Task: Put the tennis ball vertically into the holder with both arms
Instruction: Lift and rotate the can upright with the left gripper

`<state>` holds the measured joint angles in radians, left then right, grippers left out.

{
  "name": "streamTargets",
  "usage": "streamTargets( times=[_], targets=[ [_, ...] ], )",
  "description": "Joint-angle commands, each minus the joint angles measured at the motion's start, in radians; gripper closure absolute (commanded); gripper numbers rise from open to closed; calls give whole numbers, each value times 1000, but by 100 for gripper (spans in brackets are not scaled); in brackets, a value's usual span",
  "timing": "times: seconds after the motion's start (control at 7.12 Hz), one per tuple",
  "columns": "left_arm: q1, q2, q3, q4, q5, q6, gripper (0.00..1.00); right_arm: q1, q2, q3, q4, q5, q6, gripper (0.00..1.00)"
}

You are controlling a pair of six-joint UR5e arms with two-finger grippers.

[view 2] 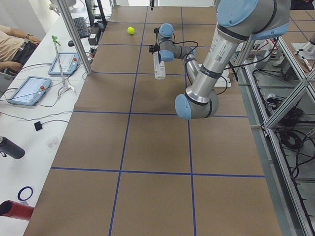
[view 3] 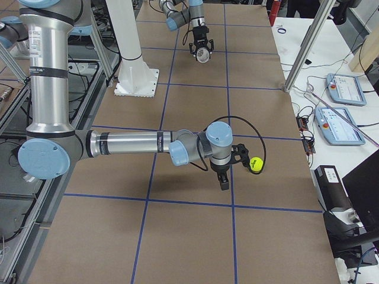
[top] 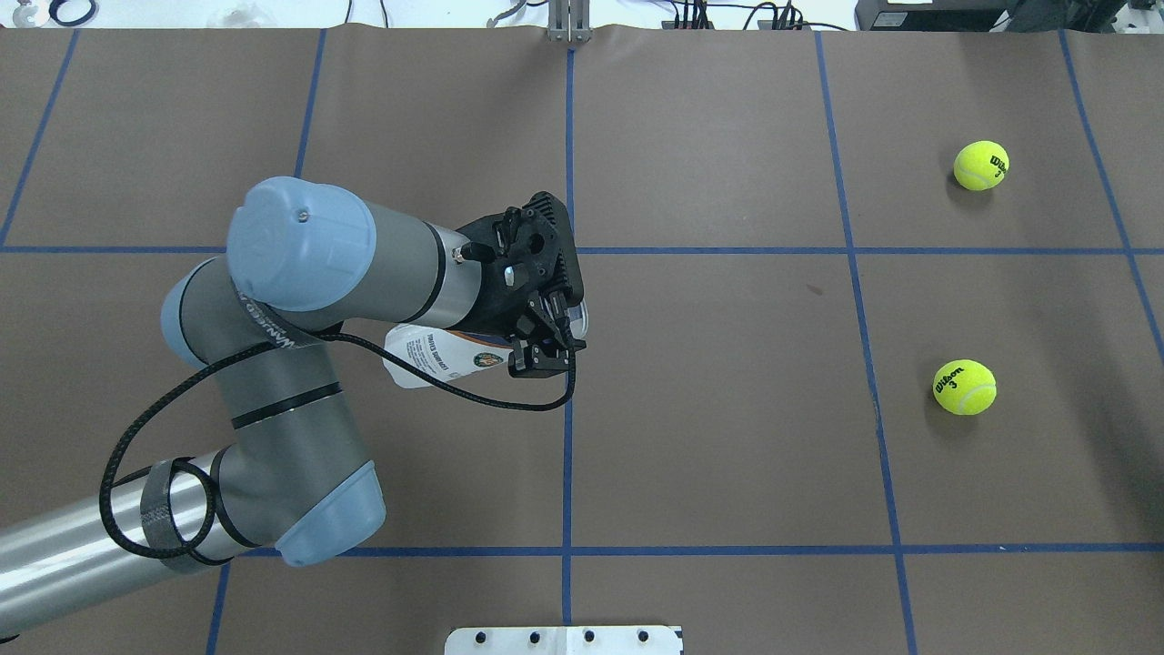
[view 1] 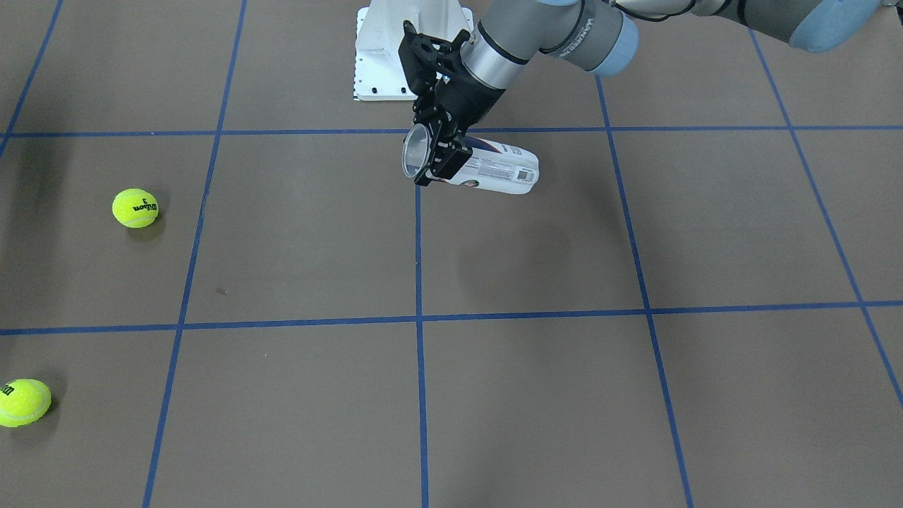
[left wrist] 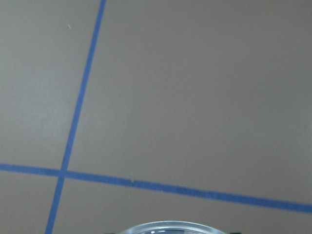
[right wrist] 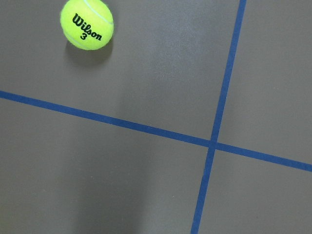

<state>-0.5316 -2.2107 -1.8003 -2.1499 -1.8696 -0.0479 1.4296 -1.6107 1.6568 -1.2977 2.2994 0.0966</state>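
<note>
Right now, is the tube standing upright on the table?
No, the left pincer grips the tube near its open end, and the tube points sideways.

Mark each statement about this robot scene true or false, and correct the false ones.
1. The left pincer grips the holder near its open rim. True.
2. The holder stands upright. False: it lies roughly level, with its mouth pointing sideways.
3. One tennis ball and a second ball lie on the table. True.
4. A ball is already inside the holder. False: its mouth looks empty, and both balls are out on the table.
</note>
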Motion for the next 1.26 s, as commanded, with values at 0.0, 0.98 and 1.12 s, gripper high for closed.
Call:
streamTargets(
  times=[0.0, 0.98, 1.12],
  targets=[
    [-1, 0, 22, -314, 4, -201, 39, 0, 0, 1, 2, 0, 0, 1],
    [4, -110, 511, -1305, 286, -440, 39, 0, 0, 8, 0, 3, 0, 1],
    [4, -113, 539, -1315, 279, -422, 39, 0, 0, 8, 0, 2, 0, 1]
  ],
)
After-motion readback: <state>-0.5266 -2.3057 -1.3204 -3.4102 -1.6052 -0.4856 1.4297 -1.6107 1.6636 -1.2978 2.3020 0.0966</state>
